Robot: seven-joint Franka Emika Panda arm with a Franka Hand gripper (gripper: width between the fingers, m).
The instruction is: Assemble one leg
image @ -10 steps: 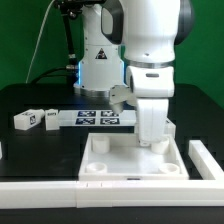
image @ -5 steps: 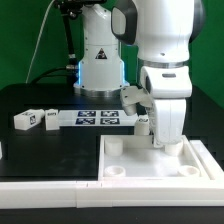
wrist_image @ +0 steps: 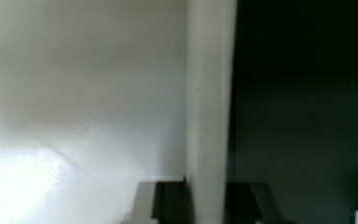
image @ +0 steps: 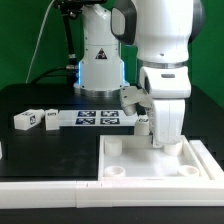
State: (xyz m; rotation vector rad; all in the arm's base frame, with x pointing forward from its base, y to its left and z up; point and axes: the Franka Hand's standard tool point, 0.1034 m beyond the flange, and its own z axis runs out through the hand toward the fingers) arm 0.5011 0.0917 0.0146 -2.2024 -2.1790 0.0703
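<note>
fingers (wrist_image: 162,205): pinching tray (image: 140,160) wall, one each side, seen in wrist view | step (est.): positioning tray; keep grip low, slide flat, no tilt, free a corner socket | leg (image: 28,119): loose on bench (image: 40,150), well off tray twd exterior view's left | bench: black, matte | room: green backdrop (image: 20,40) beyond tray

**Exterior view.** The black table (image: 50,150) carried several items. A leg (image: 33,119) lay on its side toward the exterior view's left, just beside the marker board (image: 98,119), which lay flat at mid-depth. A white tray (image: 130,162) occupied the near right. A long white bar (image: 50,187) ran along the near edge.
</note>
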